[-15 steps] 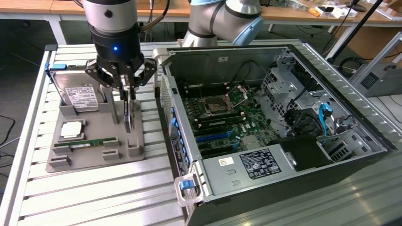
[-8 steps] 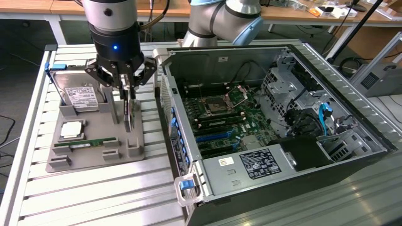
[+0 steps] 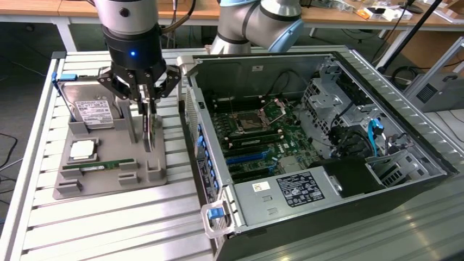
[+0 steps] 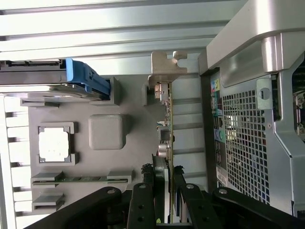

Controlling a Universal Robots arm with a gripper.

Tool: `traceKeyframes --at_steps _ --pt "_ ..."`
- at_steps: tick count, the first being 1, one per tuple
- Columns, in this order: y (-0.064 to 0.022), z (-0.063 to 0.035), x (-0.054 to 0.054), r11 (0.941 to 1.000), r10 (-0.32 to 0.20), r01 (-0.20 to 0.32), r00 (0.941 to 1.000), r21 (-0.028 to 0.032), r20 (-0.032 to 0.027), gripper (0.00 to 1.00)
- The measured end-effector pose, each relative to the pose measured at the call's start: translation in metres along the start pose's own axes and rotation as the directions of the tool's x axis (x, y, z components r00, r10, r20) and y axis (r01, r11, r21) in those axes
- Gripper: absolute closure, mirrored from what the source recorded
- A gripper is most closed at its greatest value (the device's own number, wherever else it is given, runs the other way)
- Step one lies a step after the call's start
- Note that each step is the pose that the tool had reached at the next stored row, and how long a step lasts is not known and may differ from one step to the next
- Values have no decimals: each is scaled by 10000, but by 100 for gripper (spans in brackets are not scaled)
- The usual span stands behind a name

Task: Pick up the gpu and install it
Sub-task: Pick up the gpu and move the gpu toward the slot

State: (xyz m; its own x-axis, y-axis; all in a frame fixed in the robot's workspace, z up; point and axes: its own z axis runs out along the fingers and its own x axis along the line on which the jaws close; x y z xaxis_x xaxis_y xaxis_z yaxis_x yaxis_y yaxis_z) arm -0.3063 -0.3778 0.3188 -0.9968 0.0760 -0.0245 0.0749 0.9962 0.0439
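One card, the gpu (image 3: 149,133), stood on edge over the grey fixture tray (image 3: 108,182), on the side of the tray nearest the open computer case (image 3: 217,76). The jaws were drawn narrow and closed on its upper edge. In the wrist view the gpu ran edge-on between the two jaw faces, and its silver end bracket (image 4: 167,67) projected at the far end, well away from the grip. It could not be determined whether the lower edge sat in the tray's slot or hung just clear of it. The inspector judged the main hazard to be rotation in the grip. The hold was a thin pinch placed towards the end opposite the bracket, so the bracket's weight could tip the card or let it slide. A tilted card could bind in the tray slot and drag the tray across the slatted surface (image 3: 108,231). It could also knock the hard drive (image 3: 93,111), the processor (image 3: 82,149) or the RAM stick (image 3: 98,165) that lay beside it. A second risk was judged to lie at the case. The bracket could catch on the rear wall, or a card carried askew could meet the blue expansion slots (image 3: 246,159) off-line and damage its edge contacts. The loose cables (image 3: 373,138) inside the case were noted as a lesser snag point. Jaw pressure on board components could not be ruled out.
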Motion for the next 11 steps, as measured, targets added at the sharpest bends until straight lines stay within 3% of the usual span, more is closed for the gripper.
traceKeyframes --at_steps 11 --pt "1 -28 -1 10000 -1 1 10000 -1 0 73"
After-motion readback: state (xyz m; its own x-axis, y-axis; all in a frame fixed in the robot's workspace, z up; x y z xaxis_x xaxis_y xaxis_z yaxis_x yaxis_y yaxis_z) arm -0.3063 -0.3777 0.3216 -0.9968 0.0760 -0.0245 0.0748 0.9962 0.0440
